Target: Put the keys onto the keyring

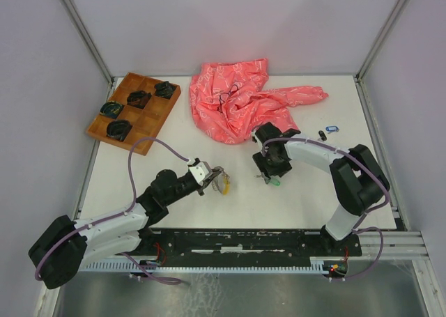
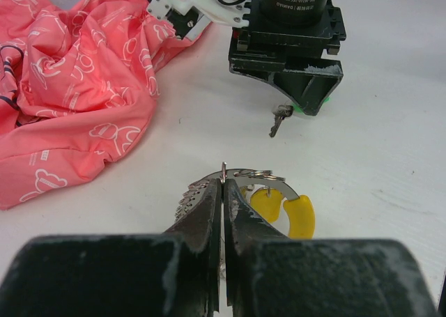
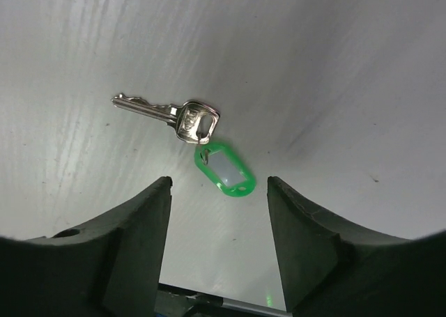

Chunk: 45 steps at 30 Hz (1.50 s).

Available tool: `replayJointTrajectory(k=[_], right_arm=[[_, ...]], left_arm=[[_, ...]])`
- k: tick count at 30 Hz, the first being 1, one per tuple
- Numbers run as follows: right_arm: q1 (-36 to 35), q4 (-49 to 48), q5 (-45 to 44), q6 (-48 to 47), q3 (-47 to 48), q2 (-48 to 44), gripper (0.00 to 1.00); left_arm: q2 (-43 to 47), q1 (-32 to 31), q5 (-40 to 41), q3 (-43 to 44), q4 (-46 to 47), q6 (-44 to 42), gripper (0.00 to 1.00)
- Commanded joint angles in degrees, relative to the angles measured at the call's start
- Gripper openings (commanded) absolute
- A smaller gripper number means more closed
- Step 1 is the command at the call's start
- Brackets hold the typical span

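Clamping keyring, one yellow key: left gripper | right gripper agape, one green key

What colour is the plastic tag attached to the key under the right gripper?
The tag is green with a pale insert, clearest in the right wrist view.

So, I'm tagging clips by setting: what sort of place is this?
Probably a robotics lab cell: a white table walled by plain panels, two arms bolted to a rail, and props laid out, a tray and pink cloth.
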State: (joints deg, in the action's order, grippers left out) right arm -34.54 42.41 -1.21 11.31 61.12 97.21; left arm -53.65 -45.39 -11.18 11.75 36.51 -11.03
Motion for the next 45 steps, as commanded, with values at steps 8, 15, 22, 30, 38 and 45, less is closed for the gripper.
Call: replayJointTrajectory(k=[8,15,22,30,38,45], right_arm=[[-0.1,-3.7,4.6,6.7,-3.8,-0.1,0.67],[-4.9,-9.3,13.3,13.3,-4.6,-3.2,0.57],[-6.8,-11.6,11.3,10.4,-2.2,-5.0,0.55],[-0.8,-7.0,1.9,5.0,0.8,-6.8,0.5],[-0.7,-2.0,-2.0,1.9,6.5,2.1,0.51],[-1.0,-2.1,-2.2,5.8,1.8,-1.5,0.44]], left_arm=[[-0.8,0.0,-1.8,2.4,1.2,-1.1,0.03],[-0.7,0.0,-1.8,2.6,1.1,-1.1,0.03],[0.1,0.0,-1.4,2.4,0.7,-1.2,0.03],[0.1,-0.1,-1.3,2.5,0.6,-1.2,0.03],[0.3,-0.1,-0.9,2.3,0.6,-1.3,0.03],[-0.8,-0.1,-1.3,2.7,0.6,-1.2,0.03]])
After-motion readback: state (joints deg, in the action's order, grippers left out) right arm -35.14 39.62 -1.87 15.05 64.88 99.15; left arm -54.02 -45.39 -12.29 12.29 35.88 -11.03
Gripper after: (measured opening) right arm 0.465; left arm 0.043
